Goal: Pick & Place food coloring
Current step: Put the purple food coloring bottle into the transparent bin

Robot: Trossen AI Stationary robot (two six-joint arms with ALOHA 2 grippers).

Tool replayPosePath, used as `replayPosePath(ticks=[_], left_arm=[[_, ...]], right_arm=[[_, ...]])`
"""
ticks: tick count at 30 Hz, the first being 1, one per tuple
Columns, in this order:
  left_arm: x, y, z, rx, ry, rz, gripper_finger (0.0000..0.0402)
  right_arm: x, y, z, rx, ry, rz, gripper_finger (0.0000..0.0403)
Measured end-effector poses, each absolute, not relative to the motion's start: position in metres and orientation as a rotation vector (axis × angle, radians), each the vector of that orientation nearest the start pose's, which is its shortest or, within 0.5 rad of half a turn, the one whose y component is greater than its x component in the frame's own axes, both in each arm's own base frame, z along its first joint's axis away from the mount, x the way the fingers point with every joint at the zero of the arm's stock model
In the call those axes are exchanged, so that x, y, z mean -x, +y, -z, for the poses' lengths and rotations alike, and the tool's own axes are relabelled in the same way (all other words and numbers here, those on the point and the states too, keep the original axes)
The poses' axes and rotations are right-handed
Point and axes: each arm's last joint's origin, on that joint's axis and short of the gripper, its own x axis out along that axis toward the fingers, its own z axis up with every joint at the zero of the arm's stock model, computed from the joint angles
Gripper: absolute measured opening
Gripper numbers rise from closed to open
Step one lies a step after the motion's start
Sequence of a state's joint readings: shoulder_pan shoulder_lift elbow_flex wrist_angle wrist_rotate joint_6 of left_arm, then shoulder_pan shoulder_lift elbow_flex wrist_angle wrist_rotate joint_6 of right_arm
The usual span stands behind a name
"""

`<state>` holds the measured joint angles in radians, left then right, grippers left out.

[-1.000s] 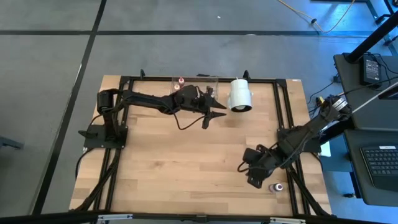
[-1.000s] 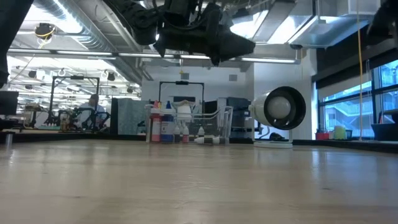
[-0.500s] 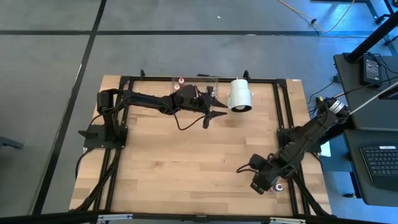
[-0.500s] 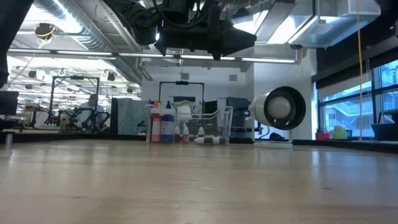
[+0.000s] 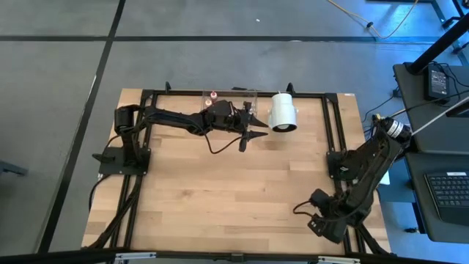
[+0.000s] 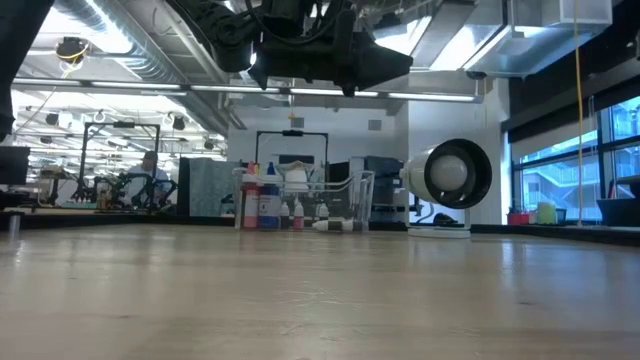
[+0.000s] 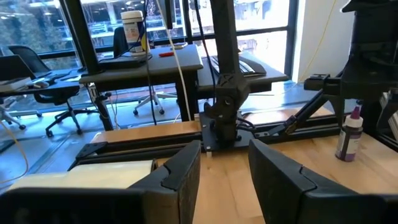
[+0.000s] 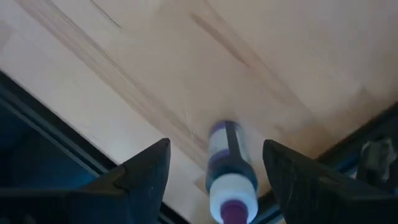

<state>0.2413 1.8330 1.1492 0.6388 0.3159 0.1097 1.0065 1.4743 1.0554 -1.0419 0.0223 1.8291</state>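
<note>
The right tool (image 8: pixel 214 168) hangs over the near right corner of the pale wooden counter (image 5: pixel 220 183), its dark fingers spread apart with a small bottle (image 8: pixel 227 171) between them: clear body, purple band, white neck, purple cap. The left tool (image 5: pixel 245 136), fingers parted and holding nothing, hovers near the far edge beside a clear plastic tray (image 5: pixel 229 95) and a smooth white cylinder (image 5: pixel 282 111).
</note>
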Motion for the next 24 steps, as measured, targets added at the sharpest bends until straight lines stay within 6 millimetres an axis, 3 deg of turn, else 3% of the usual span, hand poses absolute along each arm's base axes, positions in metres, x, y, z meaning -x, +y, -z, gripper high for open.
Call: replayPosePath(ticks=[12,24], left_arm=[[-0.402,0.090,-0.246,-0.097,0.039,0.077,0.0128],[-0.402,0.090,-0.246,-0.097,0.039,0.077,0.0127]], right_arm=[[-0.115,0.229,-0.221,-0.784,1.471,0.632,0.0256],[-0.113,0.228,-0.221,-0.783,1.468,0.667,0.0232]])
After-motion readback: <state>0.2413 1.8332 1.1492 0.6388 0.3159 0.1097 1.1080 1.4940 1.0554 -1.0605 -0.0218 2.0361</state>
